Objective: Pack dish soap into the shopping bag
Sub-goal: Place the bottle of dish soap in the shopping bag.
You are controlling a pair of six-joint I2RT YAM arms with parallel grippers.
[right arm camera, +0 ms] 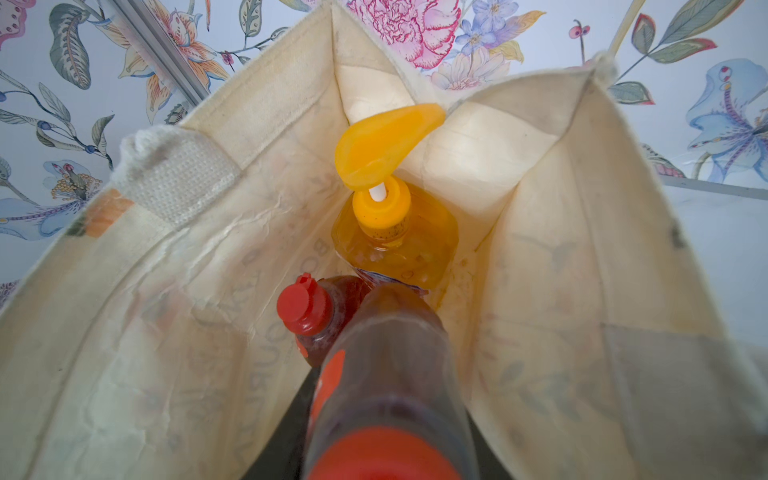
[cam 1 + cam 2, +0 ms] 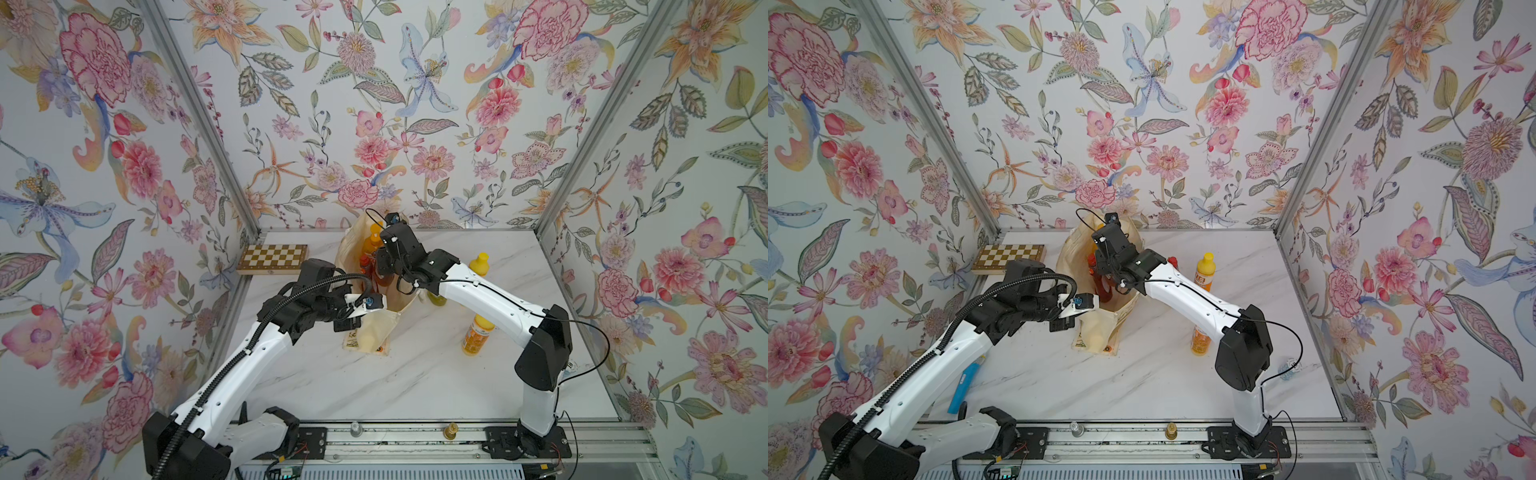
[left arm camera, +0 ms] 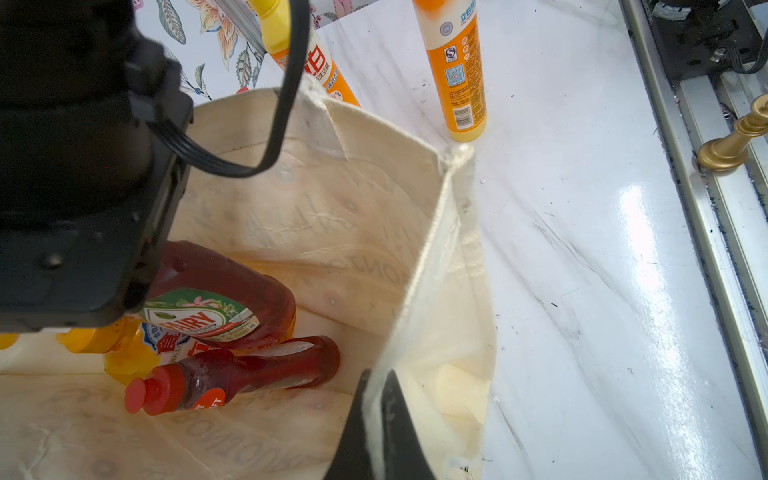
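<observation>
Tall orange pump bottle (image 1: 395, 241) and 1 dark-red red-capped bottle (image 1: 328, 320) already in cream canvas tote (image 1: 540, 249). Right gripper (image 1: 386, 395) clenched on 2nd dark-red bottle (image 1: 390, 353), partway inside tote. Left gripper (image 3: 376, 419) pinches tote rim. Left on white marble table (image 2: 415, 374): near orange yellow-capped bottle (image 2: 478, 336), far orange yellow-capped bottle (image 2: 480, 262), olive-green bottle (image 2: 436, 298).

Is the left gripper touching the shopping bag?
Touching: the left wrist view shows the left gripper shut on the shopping bag, rim cloth pinched between its jaws.

Down into the open shopping bag (image 3: 353, 232), near rim pinched flat in the left gripper (image 3: 377, 399). Inside: a dark-red Fairy bottle (image 3: 232, 286) under a black housing (image 3: 75, 208), perhaps held by it. Touching it, a standing red-capped bottle (image 3: 249, 374); beneath, an orange bottle (image 3: 124, 353). Outside, upright on the white table (image 3: 582, 291): an orange-labelled bottle (image 3: 461, 83) and a yellow-capped bottle (image 3: 328, 75).
</observation>
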